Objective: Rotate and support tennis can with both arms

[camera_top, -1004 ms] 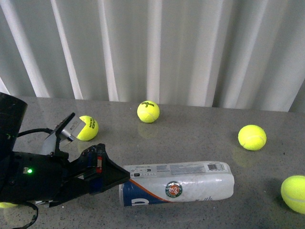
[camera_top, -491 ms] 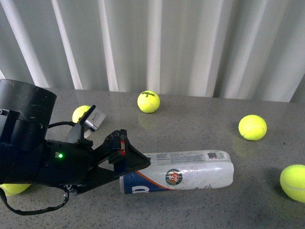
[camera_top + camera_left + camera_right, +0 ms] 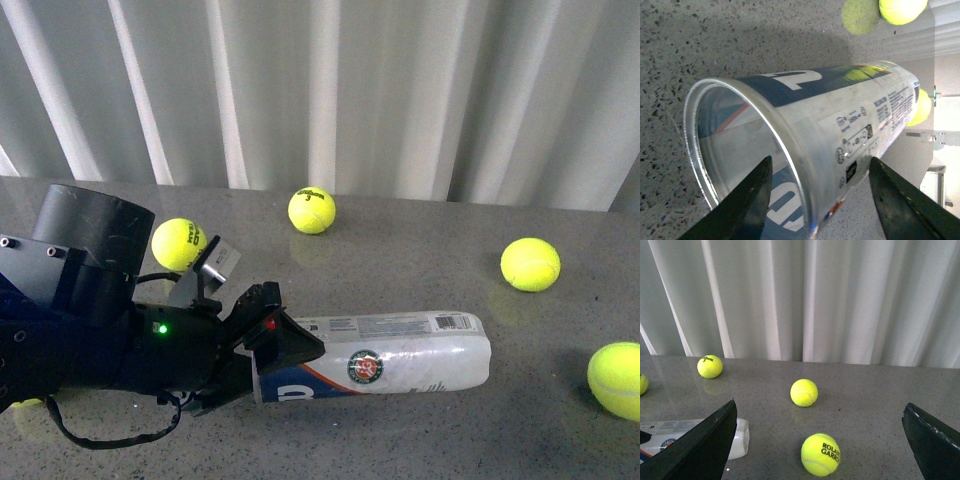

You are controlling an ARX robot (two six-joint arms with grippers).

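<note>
The tennis can (image 3: 395, 362) lies on its side on the grey table, its navy-and-white label and round emblem facing me. Its silver-rimmed open end (image 3: 695, 130) points toward my left arm. My left gripper (image 3: 290, 348) is open at that end. In the left wrist view (image 3: 820, 160), one finger (image 3: 747, 200) stands before the can's mouth and the other finger (image 3: 895, 200) is outside its wall. My right gripper (image 3: 820, 404) is open and holds nothing. It hovers off to the side of the can's closed end (image 3: 738, 439) and does not show in the front view.
Yellow-green tennis balls lie scattered: one behind the left arm (image 3: 179, 244), one at the back (image 3: 311, 210), and two on the right (image 3: 529, 263) (image 3: 616, 380). Two balls (image 3: 804, 392) (image 3: 820, 454) sit between the right fingers in that wrist view. A white curtain (image 3: 400, 100) hangs behind the table.
My left arm has moved right and forward toward the can, bringing its open fingers over the can's rim end. The can has stayed lying where it was.
</note>
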